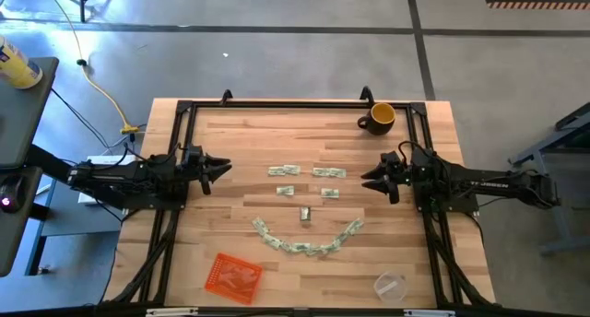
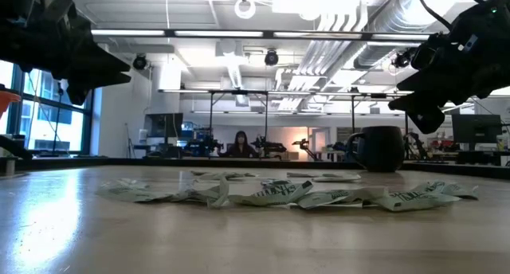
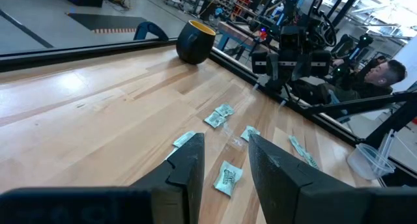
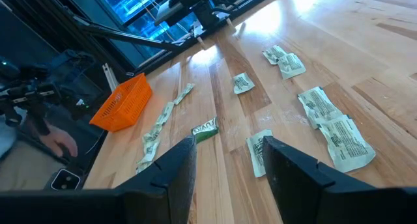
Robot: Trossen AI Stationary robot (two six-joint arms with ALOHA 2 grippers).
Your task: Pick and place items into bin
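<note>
small crumpled green-and-white paper pieces [image 1: 304, 216] lie mid-table, away from the shallow orange plastic bin [image 1: 232, 276]; left gripper [image 1: 221, 170] and right gripper [image 1: 369, 181] both empty, jaws apart. pinch 1 piece flat against wood.

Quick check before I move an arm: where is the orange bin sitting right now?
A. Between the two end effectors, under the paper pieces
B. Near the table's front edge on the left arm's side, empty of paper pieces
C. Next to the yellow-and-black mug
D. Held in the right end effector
B. In the high view the orange bin lies near the front edge on the left arm's side, with no paper pieces in it; the mug is at the far edge.
</note>
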